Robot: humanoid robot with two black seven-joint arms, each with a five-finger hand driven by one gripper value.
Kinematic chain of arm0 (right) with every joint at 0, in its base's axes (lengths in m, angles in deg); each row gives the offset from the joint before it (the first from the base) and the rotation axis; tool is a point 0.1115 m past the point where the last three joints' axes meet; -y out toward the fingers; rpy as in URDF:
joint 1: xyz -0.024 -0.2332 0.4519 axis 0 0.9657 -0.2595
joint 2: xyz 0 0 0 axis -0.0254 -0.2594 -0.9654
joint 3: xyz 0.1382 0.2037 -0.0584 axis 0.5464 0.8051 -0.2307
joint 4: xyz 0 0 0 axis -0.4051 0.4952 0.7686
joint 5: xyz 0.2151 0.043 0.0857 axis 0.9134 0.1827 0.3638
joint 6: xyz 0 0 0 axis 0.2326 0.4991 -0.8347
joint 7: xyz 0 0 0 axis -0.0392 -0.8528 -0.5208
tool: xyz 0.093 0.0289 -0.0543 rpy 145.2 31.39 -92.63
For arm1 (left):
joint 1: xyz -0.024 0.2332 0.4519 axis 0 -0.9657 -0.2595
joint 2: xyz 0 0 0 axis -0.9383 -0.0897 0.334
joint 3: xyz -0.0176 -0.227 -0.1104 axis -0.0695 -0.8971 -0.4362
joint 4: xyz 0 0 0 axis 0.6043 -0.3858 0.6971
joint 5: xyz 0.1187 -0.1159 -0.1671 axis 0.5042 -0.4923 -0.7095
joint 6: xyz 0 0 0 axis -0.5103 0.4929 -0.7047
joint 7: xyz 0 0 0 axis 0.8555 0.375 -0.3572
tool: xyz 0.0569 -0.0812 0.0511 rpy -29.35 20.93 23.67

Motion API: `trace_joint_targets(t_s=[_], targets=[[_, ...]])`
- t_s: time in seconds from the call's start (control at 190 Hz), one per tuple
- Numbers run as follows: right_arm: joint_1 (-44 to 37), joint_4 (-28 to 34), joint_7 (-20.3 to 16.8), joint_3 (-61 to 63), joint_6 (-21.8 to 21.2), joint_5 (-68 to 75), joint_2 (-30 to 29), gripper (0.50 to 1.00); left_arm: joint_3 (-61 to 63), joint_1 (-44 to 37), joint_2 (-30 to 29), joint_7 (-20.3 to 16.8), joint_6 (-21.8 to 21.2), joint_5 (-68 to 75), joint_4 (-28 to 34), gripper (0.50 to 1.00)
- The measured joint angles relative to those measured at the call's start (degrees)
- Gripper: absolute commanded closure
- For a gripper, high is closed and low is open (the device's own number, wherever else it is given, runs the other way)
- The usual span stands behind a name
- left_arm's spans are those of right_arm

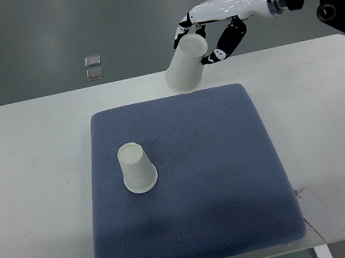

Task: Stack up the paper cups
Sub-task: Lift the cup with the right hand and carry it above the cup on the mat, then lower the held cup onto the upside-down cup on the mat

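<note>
A white table (33, 185) carries a blue mat (217, 180). On the mat's left part one cup (137, 167) stands upside down. Further right, above the mat's far edge, the right hand (208, 38) grips a second cup (187, 64), tilted, mouth down-left.

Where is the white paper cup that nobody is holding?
In the top view, the free white paper cup stands upside down on the left part of the blue textured mat, below and left of the cup held by the right robot hand.
</note>
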Motion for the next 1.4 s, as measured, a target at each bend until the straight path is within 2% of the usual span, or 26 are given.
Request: trace_joint_targets(t_s=[0.221,0.51,0.8,1.399], targets=[[-3.72,0.01,-0.13,-0.03,-3.31,0.0,-7.95,0.91,0.0,0.01,0.0,0.0,0.0,0.0,0.0,0.5],[-4.61,0.04,-0.35,-0.26,-3.63,-0.02,-13.8,0.899,0.01,0.01,0.0,0.0,0.0,0.0,0.0,0.5],[-4.51,0.19,-0.39,-1.73,-3.63,-0.22,-16.06,0.875,0.0,0.03,0.0,0.0,0.0,0.0,0.0,0.5],[-4.41,0.52,-0.41,-7.46,-3.63,-0.79,-16.64,0.871,0.0,0.02,0.0,0.0,-0.03,0.0,0.0,0.5]])
